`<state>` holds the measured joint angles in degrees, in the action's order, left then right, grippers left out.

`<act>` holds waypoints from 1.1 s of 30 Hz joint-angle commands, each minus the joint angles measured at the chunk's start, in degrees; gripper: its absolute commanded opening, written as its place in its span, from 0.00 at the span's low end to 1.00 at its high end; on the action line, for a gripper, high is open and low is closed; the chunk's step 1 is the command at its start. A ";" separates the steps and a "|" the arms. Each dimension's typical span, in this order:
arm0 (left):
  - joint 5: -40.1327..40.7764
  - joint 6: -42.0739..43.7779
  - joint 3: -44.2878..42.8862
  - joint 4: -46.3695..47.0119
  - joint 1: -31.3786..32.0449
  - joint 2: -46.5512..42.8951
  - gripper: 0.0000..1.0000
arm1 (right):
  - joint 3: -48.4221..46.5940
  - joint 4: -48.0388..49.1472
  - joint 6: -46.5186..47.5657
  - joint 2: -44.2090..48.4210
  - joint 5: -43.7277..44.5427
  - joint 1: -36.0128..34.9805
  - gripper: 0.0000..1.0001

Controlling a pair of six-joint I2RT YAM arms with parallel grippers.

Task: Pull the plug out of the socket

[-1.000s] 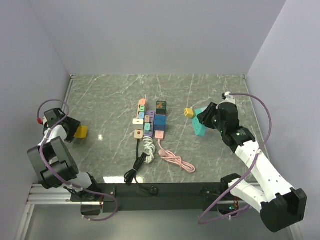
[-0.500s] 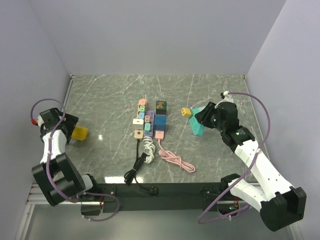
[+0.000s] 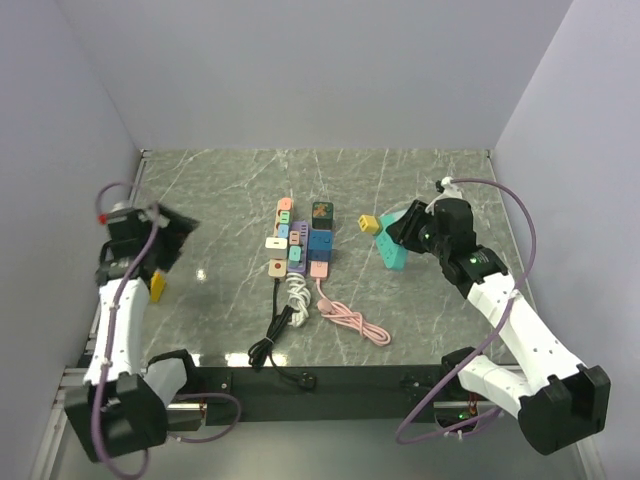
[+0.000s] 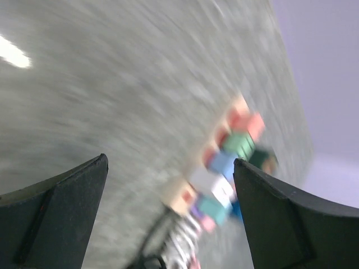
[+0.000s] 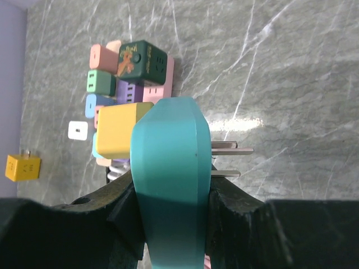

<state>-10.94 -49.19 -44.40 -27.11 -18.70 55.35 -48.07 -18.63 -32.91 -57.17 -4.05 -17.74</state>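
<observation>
We hold the teal socket [image 5: 168,168] clamped in the right claw [image 3: 405,238], right of the strips [image 3: 298,240]. Its three prongs [image 5: 227,159] are bare, but the yellow plug is still on it. The left claw [image 3: 170,238] hangs wide and empty above a yellow cube [image 3: 158,285], likely to keep clear. We count what look like three strips, three cords (black [image 3: 270,340], white [image 3: 297,295], pink [image 3: 350,322]), one socket and one plug.
</observation>
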 commanded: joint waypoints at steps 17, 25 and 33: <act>-2.87 -17.16 -24.22 22.11 51.30 31.21 0.99 | -1.32 5.27 0.39 -0.76 -6.15 -4.94 0.00; -0.66 -21.30 -30.13 19.82 57.28 38.33 0.99 | -2.81 4.66 0.30 -1.37 0.27 -7.40 0.00; -1.54 -23.14 -32.94 17.88 58.78 41.41 0.92 | -2.90 6.41 -0.05 -1.46 5.46 -8.45 0.00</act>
<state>-12.62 -70.65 -74.89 -9.39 39.59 96.05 -48.07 -17.45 -32.38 -59.11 -2.13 -25.41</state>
